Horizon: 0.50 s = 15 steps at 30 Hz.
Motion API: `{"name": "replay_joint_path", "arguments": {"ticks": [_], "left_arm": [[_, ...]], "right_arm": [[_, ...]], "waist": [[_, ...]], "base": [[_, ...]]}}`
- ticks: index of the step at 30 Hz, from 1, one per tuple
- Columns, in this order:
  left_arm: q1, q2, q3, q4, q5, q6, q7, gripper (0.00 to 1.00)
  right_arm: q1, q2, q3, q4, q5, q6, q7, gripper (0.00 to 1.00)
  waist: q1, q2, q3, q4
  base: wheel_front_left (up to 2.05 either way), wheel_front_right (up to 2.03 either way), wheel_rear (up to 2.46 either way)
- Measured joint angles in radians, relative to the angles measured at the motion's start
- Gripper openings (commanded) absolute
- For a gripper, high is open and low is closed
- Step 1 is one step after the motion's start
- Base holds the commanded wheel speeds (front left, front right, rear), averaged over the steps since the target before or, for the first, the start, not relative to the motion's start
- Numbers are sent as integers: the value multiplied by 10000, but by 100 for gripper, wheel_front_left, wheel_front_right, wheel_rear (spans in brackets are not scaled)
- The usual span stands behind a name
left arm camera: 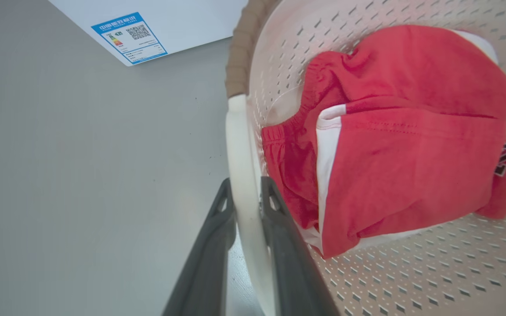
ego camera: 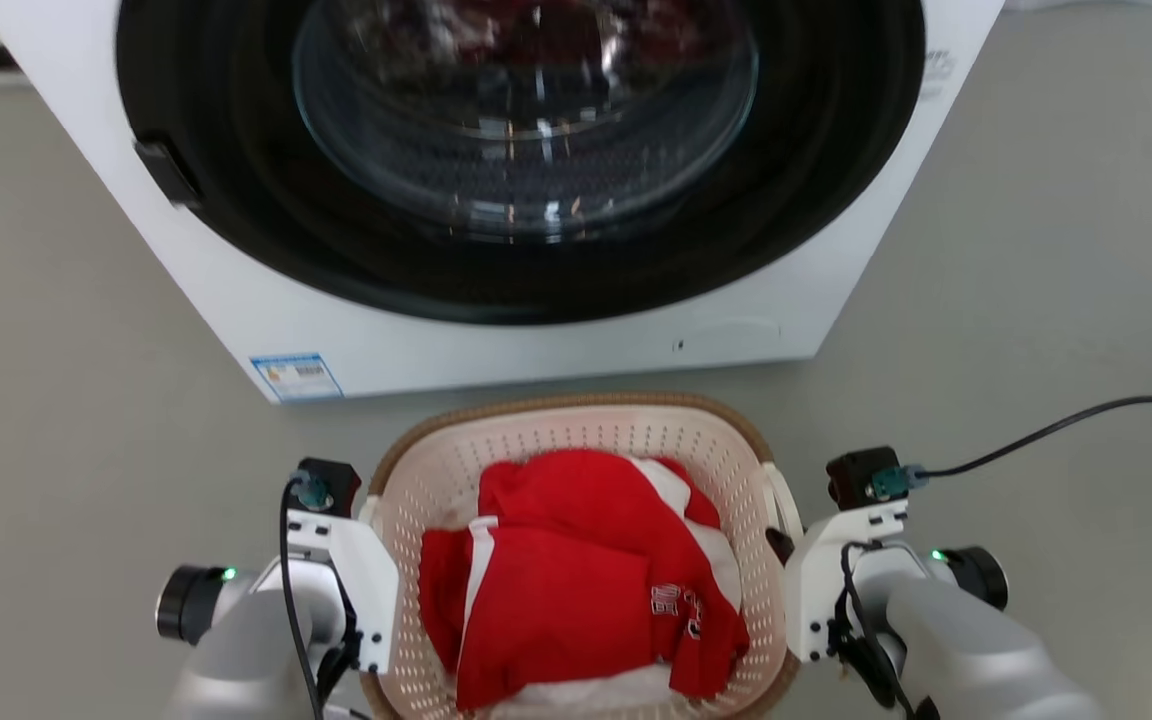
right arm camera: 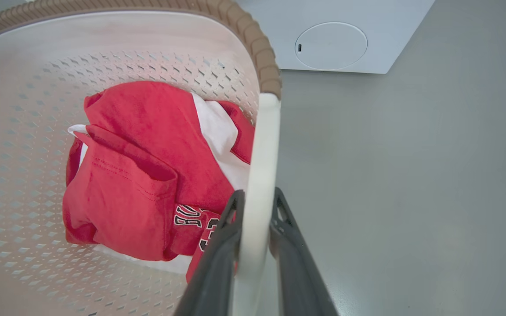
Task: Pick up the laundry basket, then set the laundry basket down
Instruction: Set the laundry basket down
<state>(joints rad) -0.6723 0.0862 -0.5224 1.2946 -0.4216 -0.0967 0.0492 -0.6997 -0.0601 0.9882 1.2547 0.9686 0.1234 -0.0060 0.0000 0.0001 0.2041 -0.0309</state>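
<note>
Right now the laundry basket (ego camera: pixel 576 408) is sitting just near of the washer (ego camera: pixel 496 345), between the robot's two arms, with its far rim close to the washer's front panel. Whether its base is resting on the floor (ego camera: pixel 1036 300) or hanging just above it cannot be told from these views.

The left claw (left arm camera: pixel 246 184) is clenching the thin white left handle (left arm camera: pixel 239 140), one dark finger on each side of the strip. The right claw (right arm camera: pixel 258 195) is grasping the right handle (right arm camera: pixel 265 145) the same way. A red garment (ego camera: pixel 576 560) is lying bunched over a white cloth (ego camera: pixel 696 545) inside, heaped around the middle.

The main danger is probably the grip itself. Each handle is a narrow, smooth band pinched near the fingertips, so it could be sliding through the fingers once the load is bearing on it. If one arm is rising or lowering faster than the other, the basket would be tilting, and the clothes could be shifting toward the low side. Any forward drift could be knocking the far rim against the washer. The black cable (ego camera: pixel 1056 425) trailing to the right looks slack, yet it could be catching during a wide swing.
</note>
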Motion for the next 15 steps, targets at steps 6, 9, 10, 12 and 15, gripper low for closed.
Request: {"name": "replay_joint_path", "arguments": {"ticks": [6, 9, 10, 12, 15], "left_arm": [[-538, 100, -46, -19, 4, 104, -546, 0], [-740, 125, -56, -63, 10, 207, -848, 0], [-838, 134, -90, -90, 31, 242, -993, 0], [-1028, 148, -134, -107, 75, 299, -1204, 0], [-1216, 155, -134, -109, 73, 322, -1398, 0]], "right_arm": [[-556, 0, 130, -13, -4, 0, -516, 0], [-800, -2, 155, 12, -23, 0, -763, 0], [-908, -2, 163, 17, -36, 0, -882, 0], [-1111, -10, 178, 35, -59, 0, -1087, 0], [-1329, -12, 198, 102, -88, 0, -1331, 0]], "waist": [[0, 0, 1060, -30], [0, 0, 1411, -38], [0, 0, 1582, -40], [0, 0, 1923, -45], [0, 0, 2422, -45]], "base": [[0, 0, 0], [0, 0, 0], [0, 0, 0], [0, 0, 0], [0, 0, 0]]}}
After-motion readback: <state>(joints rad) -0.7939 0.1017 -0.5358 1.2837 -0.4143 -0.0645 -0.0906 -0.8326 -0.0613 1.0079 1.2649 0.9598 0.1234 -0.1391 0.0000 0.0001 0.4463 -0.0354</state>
